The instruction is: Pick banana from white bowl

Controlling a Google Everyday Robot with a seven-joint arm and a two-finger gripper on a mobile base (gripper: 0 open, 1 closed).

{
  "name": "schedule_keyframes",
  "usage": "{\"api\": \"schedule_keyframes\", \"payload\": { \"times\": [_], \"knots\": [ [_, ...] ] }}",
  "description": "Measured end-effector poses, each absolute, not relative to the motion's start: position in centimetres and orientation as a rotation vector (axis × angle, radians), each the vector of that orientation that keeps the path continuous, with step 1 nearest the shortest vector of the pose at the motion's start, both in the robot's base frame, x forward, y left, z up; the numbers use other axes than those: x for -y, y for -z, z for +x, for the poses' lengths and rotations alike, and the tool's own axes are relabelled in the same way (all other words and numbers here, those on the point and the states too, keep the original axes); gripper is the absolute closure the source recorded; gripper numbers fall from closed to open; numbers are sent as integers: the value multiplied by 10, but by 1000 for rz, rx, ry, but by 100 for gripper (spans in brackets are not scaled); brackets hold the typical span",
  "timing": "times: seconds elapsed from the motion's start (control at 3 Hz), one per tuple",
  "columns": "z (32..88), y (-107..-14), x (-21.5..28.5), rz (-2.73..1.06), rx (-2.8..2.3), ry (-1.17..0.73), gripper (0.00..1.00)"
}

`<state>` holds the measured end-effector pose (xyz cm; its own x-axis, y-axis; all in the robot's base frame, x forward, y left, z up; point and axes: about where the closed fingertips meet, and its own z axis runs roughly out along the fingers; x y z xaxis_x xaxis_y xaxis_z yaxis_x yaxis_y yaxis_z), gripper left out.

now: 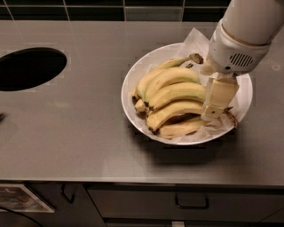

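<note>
Over the right-hand side of a wide, shallow, glossy white bowl (pixel 128 84), the robot's cream-coloured gripper (pixel 214 108) hung beneath its thick white arm (pixel 248 26), pointing down at the stem ends of a heap of bananas. Whether the gripper was spread or pressed together could not be told from this angle, nor whether it touched the fruit.

Directly to the gripper's left lay the long, smoothly curved, pale yellow-green banana (pixel 177 92). Its right end was hidden behind the gripper and its dark tip pointed away towards the bowl's left rim. A second pale banana (pixel 171 76) arched just behind it, and behind that a greenish banana with a thick dark knobbed stem (pixel 177 62) ended beside the arm's vented housing. Lower, to the gripper's left, sat two deeper-yellow bananas (pixel 175 113), the lowest near the bowl's front rim. A thin brown stem (pixel 230 117) showed just to the gripper's right.

Crinkled white paper (pixel 195 37) lined the bowl and rose behind the arm. The bowl rested on a brushed grey metal counter (pixel 88 133). Well to the gripper's left, a round dark opening (pixel 29 68) was cut into the counter. Dark wall tiles (pixel 88 11) ran behind, and a dark drawer handle (pixel 191 206) sat below the counter's front edge.
</note>
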<state>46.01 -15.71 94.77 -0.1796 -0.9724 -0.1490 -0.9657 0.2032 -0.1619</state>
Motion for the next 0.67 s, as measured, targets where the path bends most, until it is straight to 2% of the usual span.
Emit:
{"api": "schedule_keyframes", "payload": {
  "times": [0.67],
  "knots": [
    [460,-947,158,-1838,-2286,74,44]
  ]
}}
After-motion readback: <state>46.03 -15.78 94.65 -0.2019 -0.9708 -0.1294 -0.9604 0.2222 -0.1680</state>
